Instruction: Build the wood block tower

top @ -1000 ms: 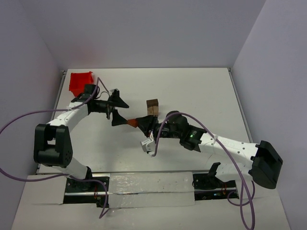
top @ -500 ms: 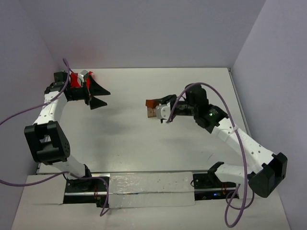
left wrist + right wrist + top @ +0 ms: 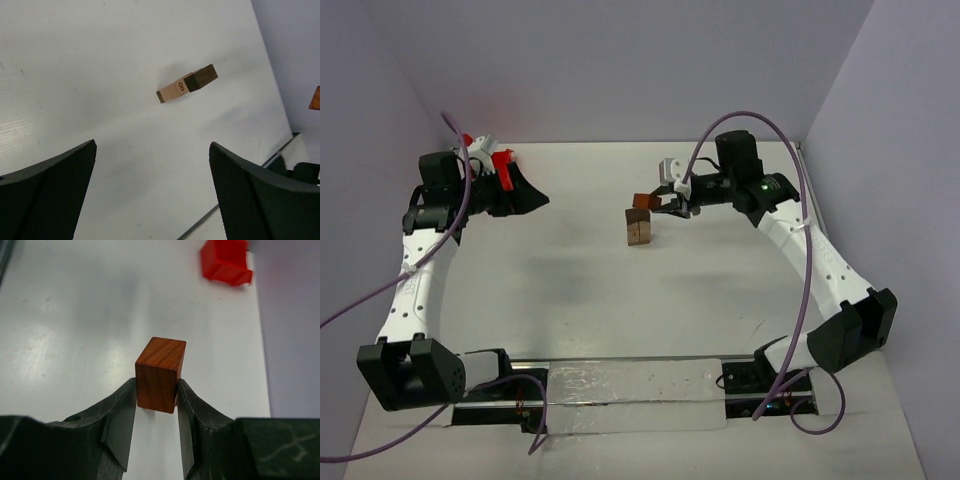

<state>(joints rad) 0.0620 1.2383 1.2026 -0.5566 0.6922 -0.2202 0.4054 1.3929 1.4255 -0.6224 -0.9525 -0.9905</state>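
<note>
The wood block tower [image 3: 639, 228] is a short stack in mid-table: a dark brown block on a tan one marked 8, also seen in the left wrist view [image 3: 186, 85]. My right gripper [image 3: 657, 203] is shut on a reddish-brown block [image 3: 160, 372], which it holds in the air just above and behind the tower's top [image 3: 645, 200]. Both fingers [image 3: 120, 415] press the block's sides. My left gripper [image 3: 527, 197] hangs open and empty at the far left, well away from the tower, with its wide-apart fingers [image 3: 50, 195] framing bare table.
A red plastic bin [image 3: 226, 260] sits at the back left corner, mostly hidden behind the left arm [image 3: 502, 160] in the top view. Purple cables loop from both arms. The table's right edge [image 3: 270, 90] runs close to the wall.
The right gripper has carried the reddish-brown block from in front of the tower up to just above and behind it. The left arm has swung back to the far left by the bin.
</note>
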